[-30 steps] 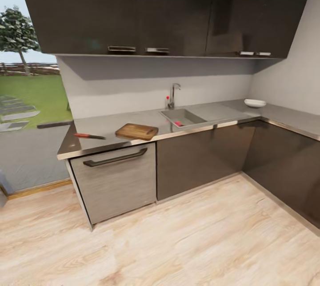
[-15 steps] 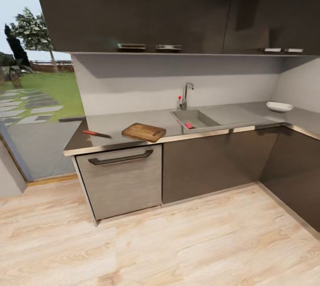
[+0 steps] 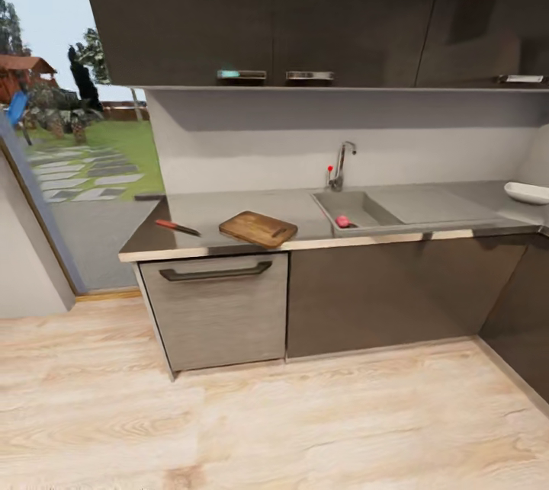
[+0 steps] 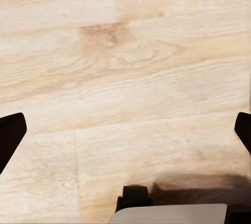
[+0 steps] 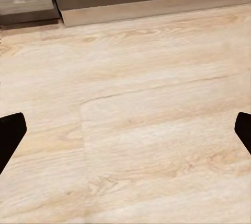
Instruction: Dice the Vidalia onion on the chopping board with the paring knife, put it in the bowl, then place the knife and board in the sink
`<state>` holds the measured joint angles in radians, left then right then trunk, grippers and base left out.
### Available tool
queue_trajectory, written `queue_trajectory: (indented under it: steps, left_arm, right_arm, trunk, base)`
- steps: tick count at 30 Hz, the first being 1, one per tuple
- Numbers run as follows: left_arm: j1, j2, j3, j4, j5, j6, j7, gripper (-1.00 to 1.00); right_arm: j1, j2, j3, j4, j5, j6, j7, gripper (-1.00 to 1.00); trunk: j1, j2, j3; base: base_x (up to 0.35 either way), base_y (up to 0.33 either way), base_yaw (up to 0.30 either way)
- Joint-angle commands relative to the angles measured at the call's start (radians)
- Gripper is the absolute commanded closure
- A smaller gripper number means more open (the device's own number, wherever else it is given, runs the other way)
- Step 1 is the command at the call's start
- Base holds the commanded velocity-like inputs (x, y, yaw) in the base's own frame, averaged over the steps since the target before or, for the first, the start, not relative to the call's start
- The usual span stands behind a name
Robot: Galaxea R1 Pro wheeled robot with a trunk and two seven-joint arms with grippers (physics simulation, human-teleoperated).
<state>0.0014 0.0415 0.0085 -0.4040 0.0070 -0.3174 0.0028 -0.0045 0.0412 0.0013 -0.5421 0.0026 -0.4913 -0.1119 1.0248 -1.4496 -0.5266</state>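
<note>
I am facing a kitchen corner: pale wooden floor [image 3: 305, 429], dark upper cabinets [image 3: 305, 10], grey desk [image 3: 229, 212] running above dark lower cabinets [image 3: 381, 299] and one lighter drawer front [image 3: 217, 307]. A glass opening at the view's left is showing a garden [image 3: 84, 162]. The sink [image 3: 366, 208] is sitting set into the desk, faucet [image 3: 341, 166] behind it; the Vidalia onion [image 3: 342, 222] is lying inside the basin. The chopping board [image 3: 258, 228] is lying flat near the desk's front edge, the paring knife [image 3: 177, 227] just left of it, apart. The bowl [image 3: 528, 193] is standing far along at the view's right edge. My left fingers [image 4: 11, 135] and right fingers [image 5: 11, 132] are both hanging over bare floor, spread wide, holding nothing.
</note>
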Motion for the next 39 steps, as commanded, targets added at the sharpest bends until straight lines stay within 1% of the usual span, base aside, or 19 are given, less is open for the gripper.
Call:
queue_trajectory:
  steps: [1,10,25,39]
  left_arm:
    - [0.0,0.0,0.001,-0.001,0.001,-0.002,0.0,-1.0]
    - [0.0,0.0,0.0,-0.001,0.0,-0.004,0.0,-1.0]
    - [0.0,0.0,-0.002,-0.001,0.0,-0.006,0.0,-1.0]
    - [0.0,0.0,-0.002,0.0,0.0,-0.006,0.0,-1.0]
  right_arm:
    - [0.0,0.0,0.0,0.001,0.0,-0.003,-0.003,-1.0]
    - [-0.001,0.0,0.0,0.001,0.0,-0.003,-0.003,-1.0]
    - [-0.001,0.0,0.001,0.001,0.0,-0.003,-0.003,-1.0]
    - [-0.001,0.0,0.002,0.001,0.0,-0.003,-0.003,-1.0]
  trunk:
    - [0.0,0.0,-0.001]
    - [0.0,0.0,-0.007]
    - [0.0,0.0,-0.015]
    - [0.0,0.0,-0.016]
  base:
    - [0.157,-0.271,0.263]
    - [0.148,-0.226,0.263]
    - [0.013,-0.016,0.257]
    - [0.0,0.0,0.029]
